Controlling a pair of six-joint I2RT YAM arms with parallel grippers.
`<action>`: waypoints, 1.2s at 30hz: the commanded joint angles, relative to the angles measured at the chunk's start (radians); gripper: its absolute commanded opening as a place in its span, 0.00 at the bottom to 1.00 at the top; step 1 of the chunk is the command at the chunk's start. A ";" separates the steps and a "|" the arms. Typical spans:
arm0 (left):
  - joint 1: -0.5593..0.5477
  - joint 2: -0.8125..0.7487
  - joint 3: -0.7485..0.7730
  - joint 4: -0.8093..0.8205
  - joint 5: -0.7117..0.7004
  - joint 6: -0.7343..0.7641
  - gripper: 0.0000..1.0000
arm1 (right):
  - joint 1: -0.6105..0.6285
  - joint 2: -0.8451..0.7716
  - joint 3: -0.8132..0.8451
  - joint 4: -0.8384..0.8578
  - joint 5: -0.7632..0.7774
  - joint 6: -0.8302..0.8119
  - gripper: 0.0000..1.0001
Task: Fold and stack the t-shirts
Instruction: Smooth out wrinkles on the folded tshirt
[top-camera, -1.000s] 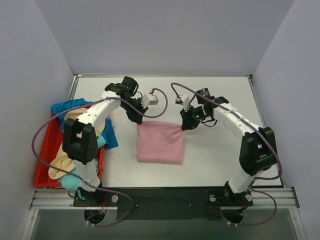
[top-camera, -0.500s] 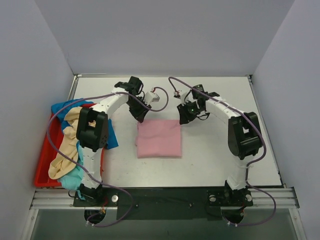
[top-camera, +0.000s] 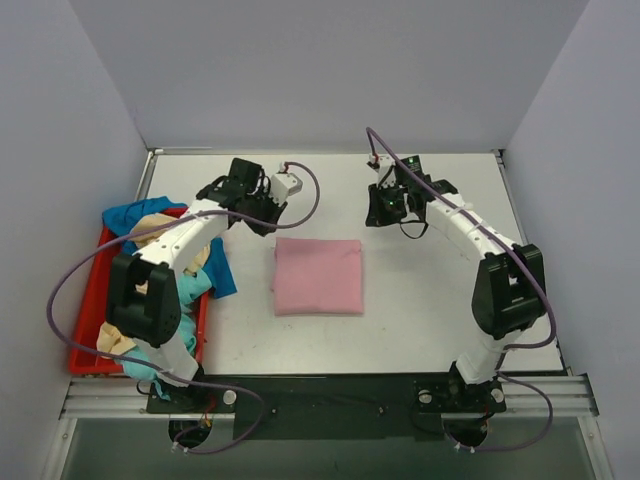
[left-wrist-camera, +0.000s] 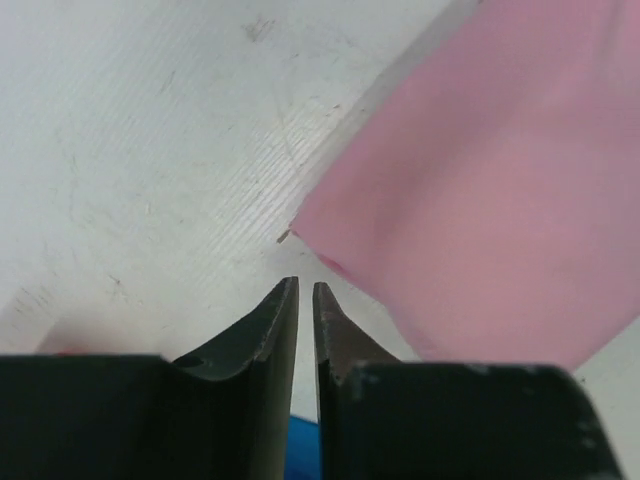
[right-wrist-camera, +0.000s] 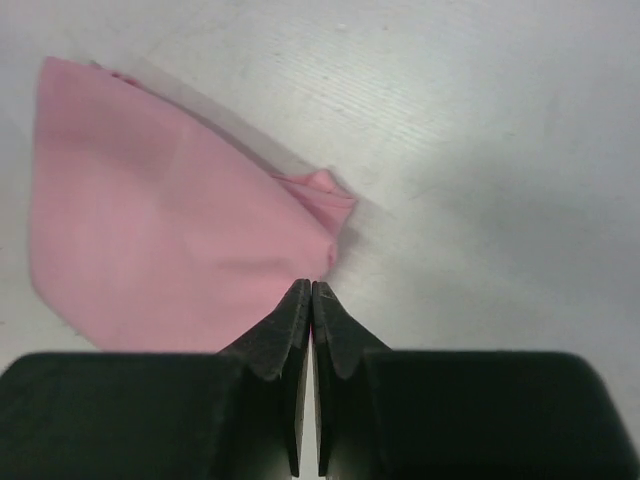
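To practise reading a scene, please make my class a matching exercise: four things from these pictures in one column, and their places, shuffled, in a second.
Things:
1. pink shirt
2. tray
3. left gripper
4. right gripper

Places:
A. by the pink shirt's far-right corner
B. at the far left, holding other shirts
C. in the middle, folded flat
D. by the pink shirt's far-left corner

Pairs: 1-C; 2-B; 3-D; 4-A

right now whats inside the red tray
Crumpled in the red tray: a blue t-shirt, a cream t-shirt, a teal t-shirt. The left arm covers the pile's middle; the tray floor beneath is hidden.
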 joint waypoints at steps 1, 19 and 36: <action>-0.023 -0.065 -0.095 0.125 0.149 -0.024 0.17 | 0.054 0.025 -0.031 -0.035 -0.096 0.135 0.00; 0.023 0.300 0.076 0.191 0.114 -0.088 0.11 | 0.024 0.412 0.240 -0.058 0.020 0.242 0.00; 0.058 -0.023 -0.129 0.246 0.148 -0.271 0.50 | 0.010 0.123 0.032 -0.111 0.010 0.251 0.63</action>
